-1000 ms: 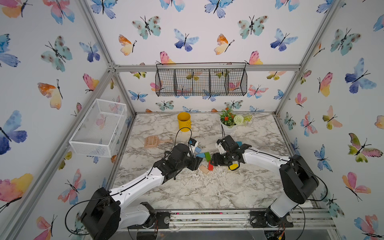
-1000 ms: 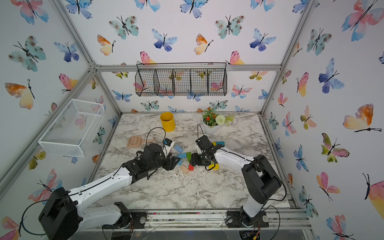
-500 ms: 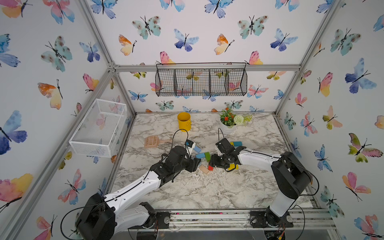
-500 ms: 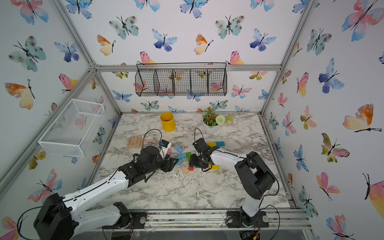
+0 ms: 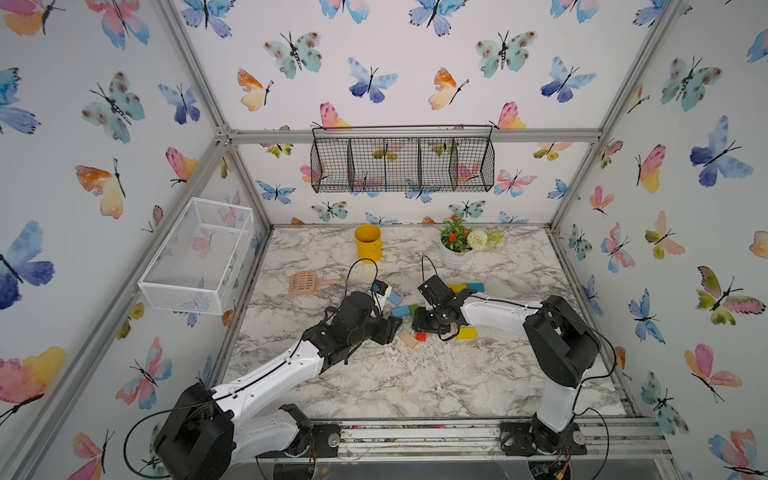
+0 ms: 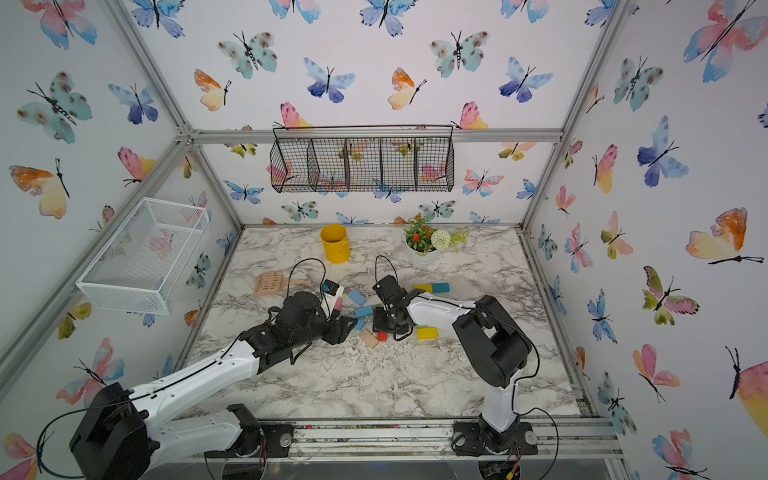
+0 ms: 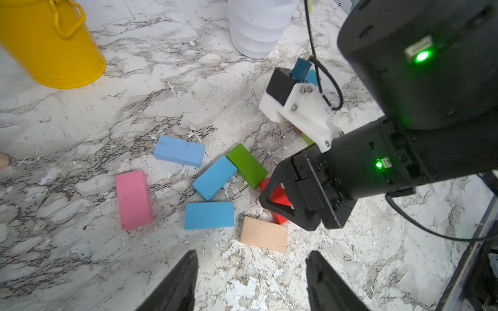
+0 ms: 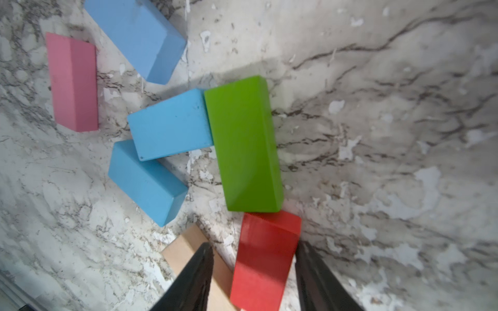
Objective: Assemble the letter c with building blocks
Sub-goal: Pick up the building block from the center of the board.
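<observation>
Red first: the red block lies flat on the marble table, straddled by the right gripper. Jaws are apart, not clamped. One finger sits at the block's long edge. The other shows a clear gap and passes in front of the tan block, which lies just beside red. Red's short end touches the green block end to end, slightly skewed. A mid-blue block butts its short end against green's long side, and a second blue block touches that one's corner at an angle. The lighter blue block and pink block lie apart from the cluster. The left gripper sits just short of the tan block, jaws wide apart, nothing between them. In both top views a yellow block lies just beside the right gripper. A yellow-and-teal pair lies end to end behind it, toward the white flower pot. The yellow pail and tan slotted scoop are well apart from the blocks.
</observation>
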Available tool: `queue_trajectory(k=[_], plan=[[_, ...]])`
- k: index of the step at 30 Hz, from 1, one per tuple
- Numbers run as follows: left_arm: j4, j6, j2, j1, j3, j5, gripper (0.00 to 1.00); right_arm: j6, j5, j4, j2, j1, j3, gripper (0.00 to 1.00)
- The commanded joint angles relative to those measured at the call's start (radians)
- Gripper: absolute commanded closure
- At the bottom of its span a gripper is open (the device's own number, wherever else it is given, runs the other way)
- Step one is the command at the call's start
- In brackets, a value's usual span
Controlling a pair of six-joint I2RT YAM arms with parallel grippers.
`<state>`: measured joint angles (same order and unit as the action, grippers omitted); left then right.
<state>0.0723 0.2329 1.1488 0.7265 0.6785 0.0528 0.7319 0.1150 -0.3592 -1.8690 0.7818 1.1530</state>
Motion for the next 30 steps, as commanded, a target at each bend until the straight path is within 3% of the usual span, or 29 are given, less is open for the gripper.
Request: queue_trajectory(k=[1,14,17,22,25,30], plan=[[0.01,0.002,-0.016,-0.004,0.008,-0.008,0.35,-0.03,-0.076,-0.103,-0.017,0.016,0.038,0.53],[0.007,0.003,-0.015,-0.002,0.007,-0.008,0.35,-0.216,-0.132,-0.253,-0.047,0.024,0.112,0.6],[0.008,0.005,-0.013,-0.002,0.009,-0.011,0.35,-0.206,-0.124,-0.237,-0.036,0.027,0.11,0.61],[0.007,0.009,-0.012,-0.003,0.01,-0.014,0.35,-0.1,-0.07,-0.13,0.013,0.028,0.054,0.5],[0.007,0.009,-0.012,-0.002,0.01,-0.016,0.35,-0.044,-0.041,-0.06,0.025,0.029,0.027,0.49],[0.009,0.008,-0.023,-0.003,0.005,-0.016,0.35,-0.047,-0.078,-0.113,-0.026,0.043,0.079,0.5]])
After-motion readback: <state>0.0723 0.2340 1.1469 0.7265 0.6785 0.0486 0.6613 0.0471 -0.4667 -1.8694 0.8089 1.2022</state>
